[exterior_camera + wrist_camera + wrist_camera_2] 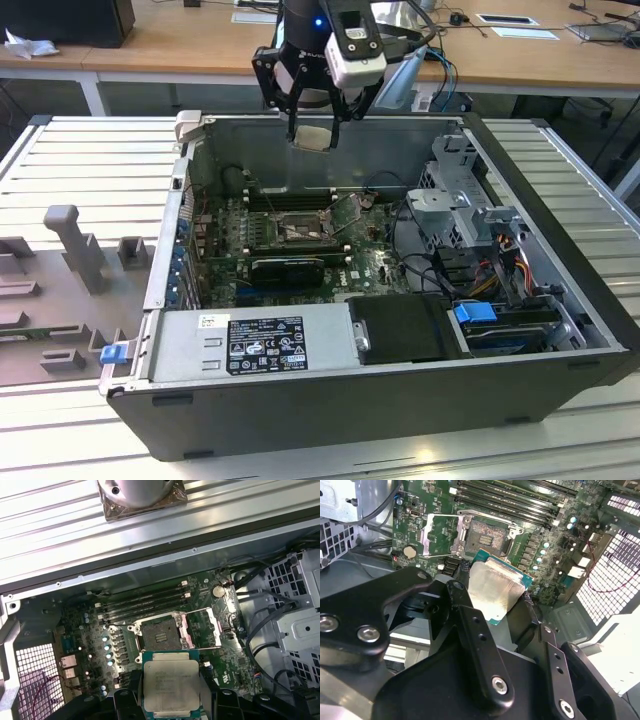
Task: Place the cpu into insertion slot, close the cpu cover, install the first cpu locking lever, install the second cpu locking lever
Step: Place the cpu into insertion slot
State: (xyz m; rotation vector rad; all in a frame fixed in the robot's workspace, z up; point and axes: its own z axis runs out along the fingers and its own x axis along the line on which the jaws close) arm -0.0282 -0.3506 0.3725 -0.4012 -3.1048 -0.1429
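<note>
Grip: jaws closed on the cpu (171, 684), pinching it by two opposite edges. The metal top face is turned up toward the wrist in both wrist views. In the exterior view the chip (313, 138) shows as a pale square at the jaw tips.

Position: the chip hangs in the air over the motherboard inside the open computer case (400, 400), which sits on the ribbed counter (90, 150). It is well apart from the board and touches nothing but the jaws.

Key relation: the insertion slot (159, 632) lies below the chip on the green motherboard (365, 270). In the exterior view it is about straight below the jaws. It is bare, with the contact field exposed. In the first wrist view the chip's edges run roughly parallel to the slot's frame, so I judge little twist is left to take out. The gap is mostly height. Corner keying cannot be told.

Cover: the cpu cover (426, 537) is swung open and lies flat just beside the slot, clear of the opening.

Arm pose: the wrist points straight down, jaws vertical, above the case's interior. Cable bundles and the drive cage (460, 190) lie toward the exterior view's right, apart from the jaws.

Status: judged as carry phase, chip not yet seated.
</note>
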